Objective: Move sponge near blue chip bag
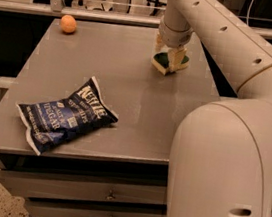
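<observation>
Grey metal tabletop [130, 79], my cream two-finger gripper [168, 54] closing around one green-topped yellow foam sponge [160, 63] near the far right edge, one crinkled dark blue chip bag [67, 116] well apart at front left, open surface between, one round orange fruit [68, 24] at the far left corner.

White "KETTLE" lettering on blue chip bag [66, 118] (smaller print unreadable), claw [170, 54] closing around sponge [160, 63]

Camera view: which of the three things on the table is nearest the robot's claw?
The green-topped sponge, between the gripper's closing fingers at the far right; the orange fruit and blue chip bag lie well away.
</observation>
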Robot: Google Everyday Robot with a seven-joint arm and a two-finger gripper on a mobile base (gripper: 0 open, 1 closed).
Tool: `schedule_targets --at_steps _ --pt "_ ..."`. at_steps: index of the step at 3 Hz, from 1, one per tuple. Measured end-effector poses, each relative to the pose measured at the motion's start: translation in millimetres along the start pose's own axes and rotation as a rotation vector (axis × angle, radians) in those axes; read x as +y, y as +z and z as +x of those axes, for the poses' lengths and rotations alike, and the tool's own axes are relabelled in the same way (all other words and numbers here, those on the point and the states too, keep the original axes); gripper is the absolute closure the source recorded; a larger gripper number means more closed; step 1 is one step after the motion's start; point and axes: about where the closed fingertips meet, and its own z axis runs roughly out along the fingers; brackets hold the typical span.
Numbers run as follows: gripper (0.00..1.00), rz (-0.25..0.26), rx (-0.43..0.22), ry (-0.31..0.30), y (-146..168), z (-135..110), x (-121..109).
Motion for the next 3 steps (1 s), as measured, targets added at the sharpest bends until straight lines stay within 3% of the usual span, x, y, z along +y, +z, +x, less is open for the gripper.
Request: schedule_targets --at_steps 1,2,3 --pt "0.73 0.023 0.001 0.022 -11 6 2" --pt "0.95 0.055 -0.004 0.041 -30 9 6" --pt "1.0 0.102 -0.079 0.09 -64 -8 27"
